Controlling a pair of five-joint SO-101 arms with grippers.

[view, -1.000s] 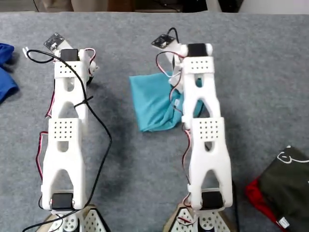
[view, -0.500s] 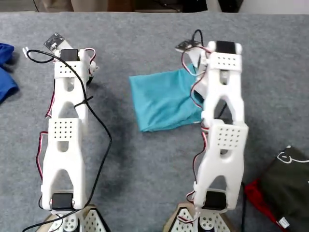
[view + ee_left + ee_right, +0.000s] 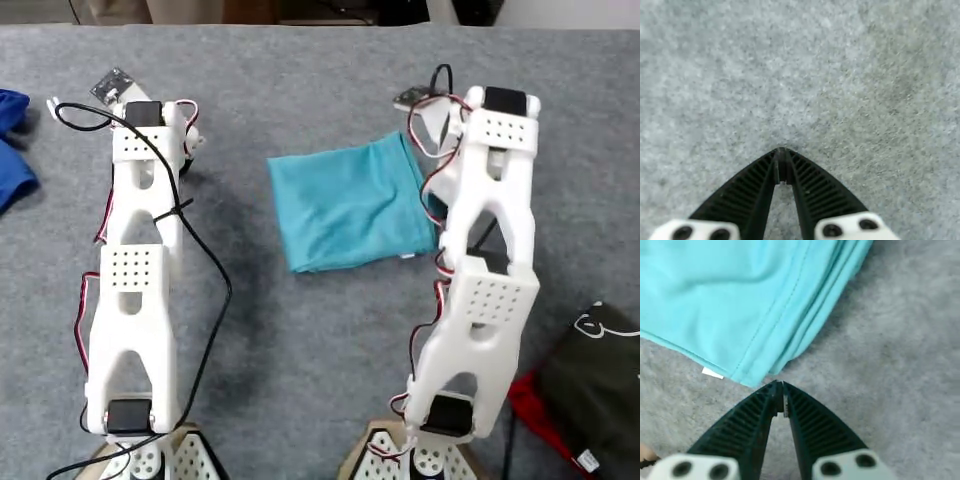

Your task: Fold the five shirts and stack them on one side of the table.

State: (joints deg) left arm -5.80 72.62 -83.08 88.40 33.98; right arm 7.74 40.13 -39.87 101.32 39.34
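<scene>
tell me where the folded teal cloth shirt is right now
In the high view the folded teal cloth shirt lies on the grey table near its middle, its corner close to the right gripper.

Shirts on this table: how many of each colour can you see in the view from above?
teal shirt: 1
blue shirt: 1
dark shirt: 1
red shirt: 1
Total: 4

Grey felt-covered table (image 3: 300, 340)
</scene>
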